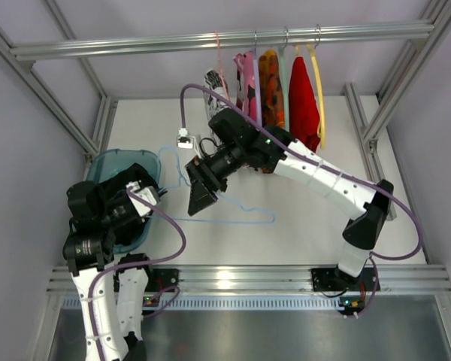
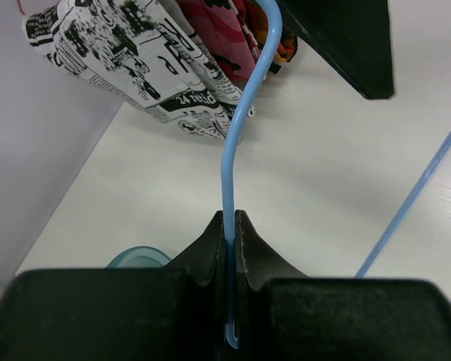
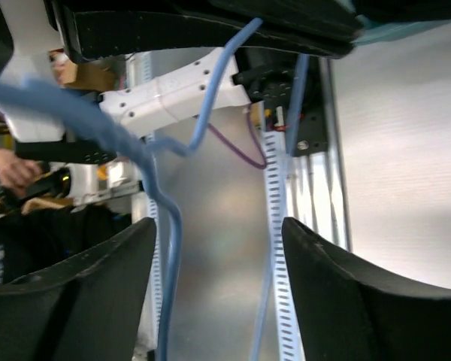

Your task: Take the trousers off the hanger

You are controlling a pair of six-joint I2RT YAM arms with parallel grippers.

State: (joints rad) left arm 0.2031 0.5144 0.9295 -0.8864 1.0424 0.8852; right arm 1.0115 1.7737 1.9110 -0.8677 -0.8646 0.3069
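The light-blue hanger (image 1: 248, 214) hangs bare in mid-air over the table, between the two arms. My left gripper (image 1: 155, 195) is shut on its wire near the hook end. The left wrist view shows the wire (image 2: 229, 180) pinched between the closed fingertips (image 2: 244, 244) and running up and away. My right gripper (image 1: 198, 201) is open, its jaws wide apart around the hanger's middle. In the right wrist view (image 3: 218, 256) blurred blue wires (image 3: 169, 256) pass between the fingers without touching them. The black trousers show in the teal bin in the top external view.
A teal bin (image 1: 109, 162) sits under my left arm, and its rim shows in the left wrist view (image 2: 139, 257). On the rail (image 1: 135, 45) at the back hang a black-and-white patterned garment (image 1: 214, 83), pink, orange and red clothes (image 1: 304, 98), and a yellow hanger (image 1: 319, 83).
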